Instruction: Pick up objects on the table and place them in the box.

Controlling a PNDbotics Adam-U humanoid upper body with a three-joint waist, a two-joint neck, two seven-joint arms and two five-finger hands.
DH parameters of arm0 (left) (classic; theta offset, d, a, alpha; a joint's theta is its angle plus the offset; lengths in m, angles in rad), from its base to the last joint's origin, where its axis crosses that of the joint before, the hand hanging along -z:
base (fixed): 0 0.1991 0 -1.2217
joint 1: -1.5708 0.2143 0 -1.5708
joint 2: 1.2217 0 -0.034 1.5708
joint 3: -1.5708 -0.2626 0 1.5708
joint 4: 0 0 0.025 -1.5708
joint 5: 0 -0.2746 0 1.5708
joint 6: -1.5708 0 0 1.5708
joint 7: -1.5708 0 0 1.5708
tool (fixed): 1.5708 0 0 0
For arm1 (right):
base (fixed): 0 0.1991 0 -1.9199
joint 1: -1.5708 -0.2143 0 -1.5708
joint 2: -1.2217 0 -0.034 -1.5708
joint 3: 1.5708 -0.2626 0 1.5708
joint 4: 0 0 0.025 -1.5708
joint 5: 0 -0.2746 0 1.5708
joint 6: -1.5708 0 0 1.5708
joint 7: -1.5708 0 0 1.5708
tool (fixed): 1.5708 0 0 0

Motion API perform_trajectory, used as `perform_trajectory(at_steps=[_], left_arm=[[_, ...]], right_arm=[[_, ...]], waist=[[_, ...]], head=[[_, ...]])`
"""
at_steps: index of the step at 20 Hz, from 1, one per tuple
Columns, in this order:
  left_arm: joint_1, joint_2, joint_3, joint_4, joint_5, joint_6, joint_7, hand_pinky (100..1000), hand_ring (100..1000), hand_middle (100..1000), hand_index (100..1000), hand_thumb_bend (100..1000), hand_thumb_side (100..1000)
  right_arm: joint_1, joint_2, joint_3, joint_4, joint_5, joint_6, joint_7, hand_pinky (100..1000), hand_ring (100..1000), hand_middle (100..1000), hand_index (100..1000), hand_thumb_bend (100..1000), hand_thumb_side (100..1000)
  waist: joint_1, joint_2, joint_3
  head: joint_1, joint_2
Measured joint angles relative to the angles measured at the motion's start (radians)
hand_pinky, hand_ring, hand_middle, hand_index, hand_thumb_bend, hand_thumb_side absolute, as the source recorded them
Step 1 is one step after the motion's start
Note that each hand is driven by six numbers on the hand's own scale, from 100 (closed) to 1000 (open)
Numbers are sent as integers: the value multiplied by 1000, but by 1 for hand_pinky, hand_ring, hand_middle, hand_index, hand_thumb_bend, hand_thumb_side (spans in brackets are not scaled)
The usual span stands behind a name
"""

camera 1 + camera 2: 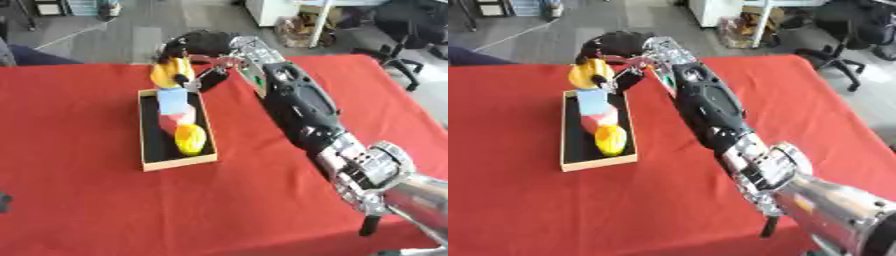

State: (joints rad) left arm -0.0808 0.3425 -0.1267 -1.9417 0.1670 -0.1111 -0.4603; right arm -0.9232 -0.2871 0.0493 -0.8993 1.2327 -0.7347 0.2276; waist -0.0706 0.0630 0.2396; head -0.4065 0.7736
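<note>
A yellow-orange object (171, 72) is held in the curled fingers of the right hand (194, 47) above the far end of the box (147, 131), its long axis roughly level. Inside the box, a pale blue block (173, 101), a pink-red piece (178, 120) and a yellow object (190, 138) are lined up along its length. The box is flanked by the right arm on the red table (79, 190). The held object's exact shape cannot be made out.

1 box (148, 163), 4 objs
</note>
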Motion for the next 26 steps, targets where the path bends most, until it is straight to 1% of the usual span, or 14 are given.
perform_trajectory(at_steps=[10,17,26], left_arm=[[0,0,0,0,0,-1,2,673,544,556,843,100,820],[0,0,0,0,0,-1,2,673,544,556,843,100,820],[1,0,1,0,0,-2,3,673,544,556,844,100,822]], right_arm=[[0,-11,0,-7,-7,-6,44,871,905,891,947,100,344],[0,-20,1,-26,-39,-12,78,879,916,914,960,100,333],[0,-37,7,-74,-91,-9,101,887,923,936,975,100,312]], waist=[[0,0,-3],[0,-1,-6],[0,-1,-12]], head=[[0,0],[0,0],[3,0]])
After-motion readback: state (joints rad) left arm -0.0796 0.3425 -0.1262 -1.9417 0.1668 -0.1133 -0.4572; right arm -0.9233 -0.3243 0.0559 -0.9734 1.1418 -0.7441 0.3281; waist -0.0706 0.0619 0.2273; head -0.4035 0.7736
